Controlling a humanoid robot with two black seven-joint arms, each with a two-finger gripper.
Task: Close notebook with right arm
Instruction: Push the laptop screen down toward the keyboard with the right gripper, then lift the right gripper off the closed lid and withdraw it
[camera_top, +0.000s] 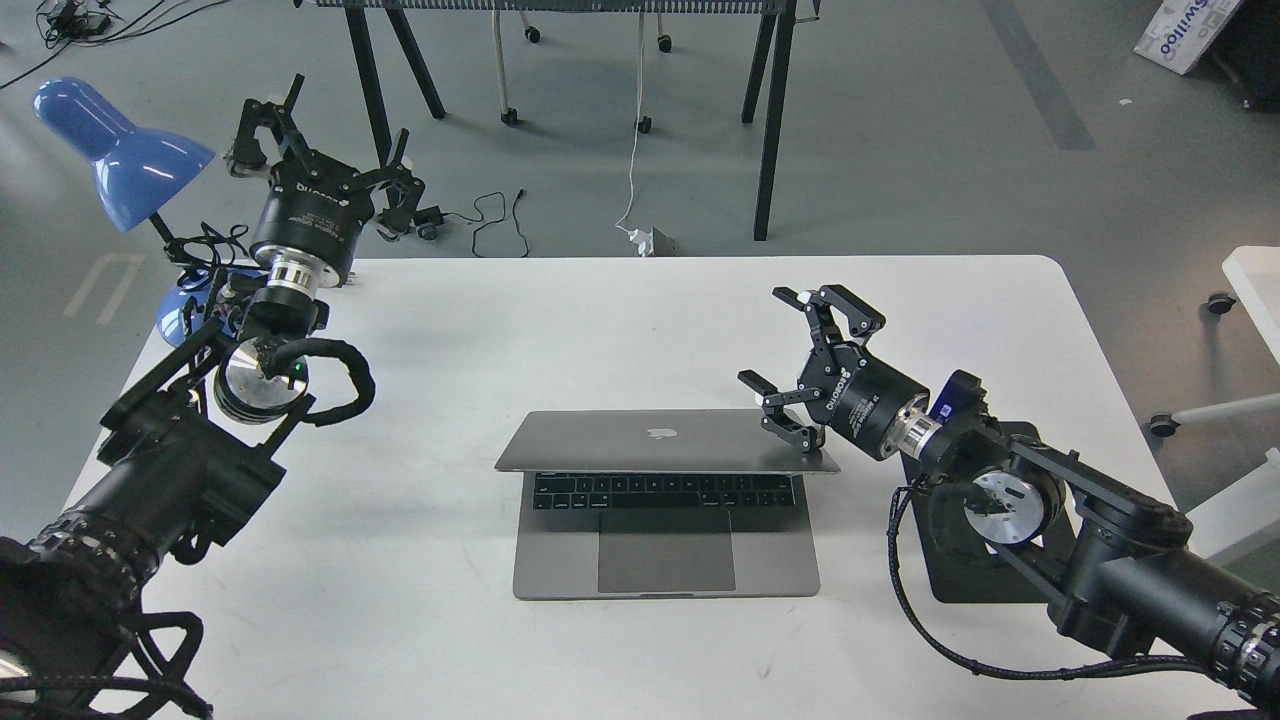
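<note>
The grey notebook sits at the middle of the white table. Its lid is tipped forward, logo side up, covering the upper keyboard rows. The lower keys and the trackpad still show. My right gripper is open, and its lower finger rests on the lid's back right corner. My left gripper is open and empty, raised over the table's far left corner, far from the notebook.
A blue desk lamp stands at the far left corner behind my left arm. A black mat lies on the table under my right arm. Dark table legs and cables stand on the floor beyond the far edge.
</note>
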